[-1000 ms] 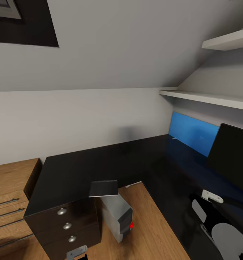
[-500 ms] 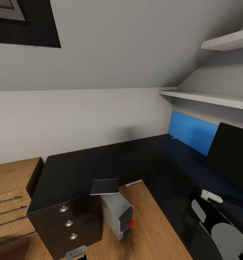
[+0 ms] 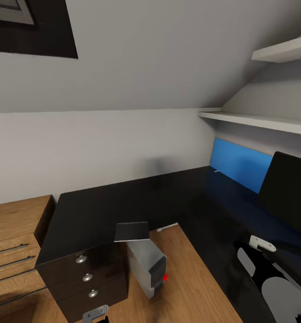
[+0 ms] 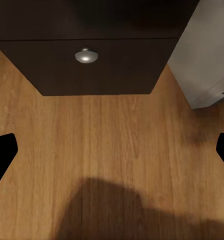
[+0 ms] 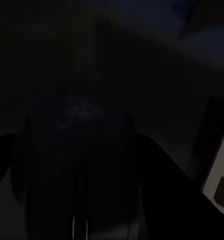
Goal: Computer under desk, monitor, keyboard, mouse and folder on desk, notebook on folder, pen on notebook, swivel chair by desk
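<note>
Hovering left gripper: jaws wide, holding nothing, above oak plank floor, facing 1 silver-knobbed dark brown drawer.
Right gripper: dark view, opening unclear.

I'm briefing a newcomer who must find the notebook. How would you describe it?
Start at the black L-shaped desk and follow its near edge to the end above the dark drawers. The notebook lies there, overhanging the edge above the grey computer. It is the one thin, dark grey rectangle lying on that end.
</note>
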Tool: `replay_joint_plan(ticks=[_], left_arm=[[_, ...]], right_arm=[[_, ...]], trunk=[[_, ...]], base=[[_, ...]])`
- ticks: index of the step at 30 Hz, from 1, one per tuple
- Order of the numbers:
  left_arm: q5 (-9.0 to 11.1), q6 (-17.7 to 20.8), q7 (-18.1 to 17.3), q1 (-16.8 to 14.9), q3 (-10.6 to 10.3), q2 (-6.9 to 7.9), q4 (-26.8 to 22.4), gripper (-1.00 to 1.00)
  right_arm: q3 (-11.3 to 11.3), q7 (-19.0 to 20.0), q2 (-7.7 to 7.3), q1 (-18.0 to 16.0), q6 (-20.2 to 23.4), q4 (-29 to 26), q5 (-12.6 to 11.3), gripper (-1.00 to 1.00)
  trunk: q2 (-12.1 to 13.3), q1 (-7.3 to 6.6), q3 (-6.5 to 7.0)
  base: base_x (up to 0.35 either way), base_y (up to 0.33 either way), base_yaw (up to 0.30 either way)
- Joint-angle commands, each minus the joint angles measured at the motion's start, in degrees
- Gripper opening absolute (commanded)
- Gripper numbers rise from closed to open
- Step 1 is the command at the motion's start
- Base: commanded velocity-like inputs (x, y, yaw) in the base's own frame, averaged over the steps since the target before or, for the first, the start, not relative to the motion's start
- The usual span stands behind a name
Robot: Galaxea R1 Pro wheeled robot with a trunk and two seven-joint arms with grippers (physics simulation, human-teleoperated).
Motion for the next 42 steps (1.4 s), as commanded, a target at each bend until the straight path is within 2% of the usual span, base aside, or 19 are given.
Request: replay_joint_plan(ticks=[1, 14, 42], left_arm=[[0.6, -0.4, 0.4, -0.1, -0.5, 0.09, 0.0, 1.0], [0.7, -0.4, 0.4, -0.1, -0.4, 0.1, 0.0, 1.0], [0.9, -0.5, 0.3, -0.1, -0.3, 0.37, 0.1, 1.0]], right_arm=[[0.0, 0.0, -0.01, 0.0, 0.2, -0.1, -0.5, -1.0], [0.0, 0.1, -0.01, 0.0, 0.0, -0.2, -0.4, -1.0], [0.0, 0.1, -0.01, 0.0, 0.0, -0.2, -0.3, -1.0]], trunk=[[-0.5, 0.23, -0.25], [-5.7, 3.08, -2.59], [-5.7, 3.08, -2.59]], base=[[0.0, 0.0, 0.0], [0.0, 0.0, 0.0], [0.032, -0.009, 0.0]])
